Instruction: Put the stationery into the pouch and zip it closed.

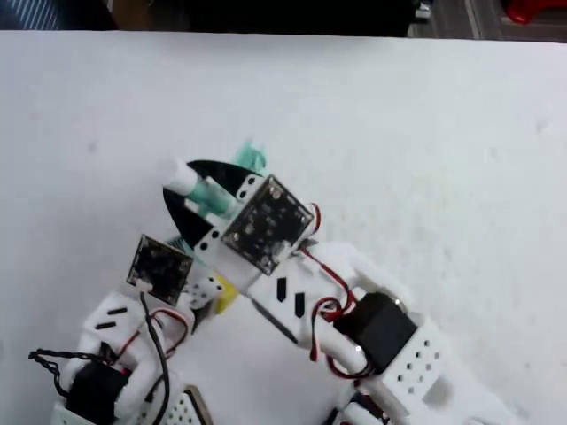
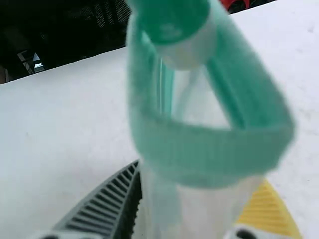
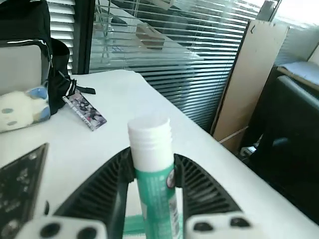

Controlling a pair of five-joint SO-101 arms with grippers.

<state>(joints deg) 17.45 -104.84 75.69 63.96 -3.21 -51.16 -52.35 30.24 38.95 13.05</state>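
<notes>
Glue stick (image 3: 152, 172), left of centre in the high view, pinched by your right claw (image 3: 152, 158): line it with the pouch (image 2: 209, 149) mouth, then lower gently.

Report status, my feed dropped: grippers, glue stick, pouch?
Right gripper shut on glue stick. Left gripper shut on pouch, mouth open. Stick at the mouth, not clearly inside.
</notes>
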